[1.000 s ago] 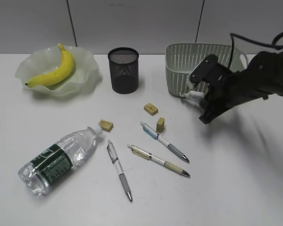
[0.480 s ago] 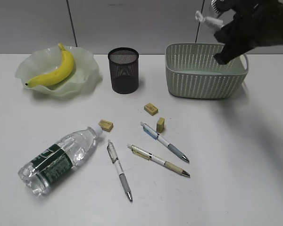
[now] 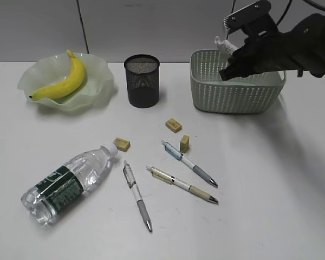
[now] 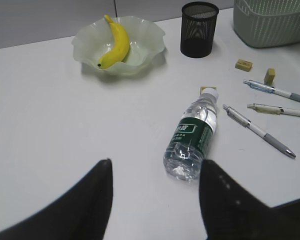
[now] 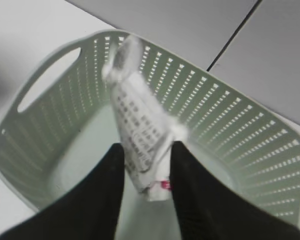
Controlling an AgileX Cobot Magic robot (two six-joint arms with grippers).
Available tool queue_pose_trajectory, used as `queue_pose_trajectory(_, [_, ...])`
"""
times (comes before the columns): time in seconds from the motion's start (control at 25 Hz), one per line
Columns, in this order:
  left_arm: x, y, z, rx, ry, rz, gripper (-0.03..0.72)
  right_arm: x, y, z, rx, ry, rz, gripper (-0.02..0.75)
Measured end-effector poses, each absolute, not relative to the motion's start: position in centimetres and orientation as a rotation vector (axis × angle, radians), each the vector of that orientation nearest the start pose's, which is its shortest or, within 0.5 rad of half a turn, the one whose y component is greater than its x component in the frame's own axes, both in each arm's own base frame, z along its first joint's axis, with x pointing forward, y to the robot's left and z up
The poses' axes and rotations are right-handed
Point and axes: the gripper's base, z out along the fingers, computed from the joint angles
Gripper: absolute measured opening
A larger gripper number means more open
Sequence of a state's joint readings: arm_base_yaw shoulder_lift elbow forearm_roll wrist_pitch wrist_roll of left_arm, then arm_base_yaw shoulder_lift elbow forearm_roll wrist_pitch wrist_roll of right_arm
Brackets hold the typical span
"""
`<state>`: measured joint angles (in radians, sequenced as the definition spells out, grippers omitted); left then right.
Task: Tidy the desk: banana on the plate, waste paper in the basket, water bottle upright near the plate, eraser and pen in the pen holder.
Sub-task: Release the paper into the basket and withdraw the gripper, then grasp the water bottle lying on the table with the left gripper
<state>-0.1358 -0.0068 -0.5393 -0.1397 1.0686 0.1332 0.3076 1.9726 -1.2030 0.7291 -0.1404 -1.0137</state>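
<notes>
The paper (image 5: pixel 140 135) showed as a crumpled white sheet between the right gripper's fingers (image 5: pixel 101 195), its print unreadable. The basket's (image 3: pixel 235 95) floor lay hidden behind its near wall in the exterior view, and the left wrist view cropped its far side. The left gripper's (image 4: pixel 155 200) fingers ran off that frame's near edge. The bottle's (image 4: pixel 192 140) label text was too small to read.
</notes>
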Motion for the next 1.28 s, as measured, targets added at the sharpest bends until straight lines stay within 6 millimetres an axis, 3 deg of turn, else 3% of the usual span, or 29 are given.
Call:
queue_pose_trajectory(0.16, [-1.3, -0.9, 28.8, 0.279, 1.983, -0.168, 0.412, 41.7, 12.5, 18.2, -0.518, 2.082, -0.037, 0.48])
queue_pose_trajectory(0.28, [-1.3, -0.9, 28.8, 0.279, 1.983, -0.168, 0.412, 41.3, 12.6, 19.2, -0.521, 2.083, -0.001, 0.554])
queue_pose_trajectory(0.4, [-1.3, -0.9, 28.8, 0.279, 1.983, -0.168, 0.412, 40.1, 13.1, 21.7, -0.585, 2.079, 0.083, 0.571])
queue_pose_trajectory(0.6, [-1.3, -0.9, 28.8, 0.279, 1.983, -0.168, 0.412, 36.1, 13.2, 28.1, -0.758, 2.058, 0.199, 0.572])
queue_pose_trajectory(0.76, [-1.3, -0.9, 28.8, 0.279, 1.983, -0.168, 0.412, 32.7, 11.2, 31.3, -0.67, 2.22, 0.13, 0.573])
queue_pose_trajectory(1.0, [-1.3, -0.9, 28.8, 0.279, 1.983, -0.167, 0.412, 27.1, 8.1, 32.8, -0.584, 2.423, -0.011, 0.573])
queue_pose_trajectory(1.28, [-1.3, -0.9, 28.8, 0.279, 1.983, -0.167, 0.412, 16.5, 5.4, 31.5, -0.533, 2.474, 0.097, 0.573])
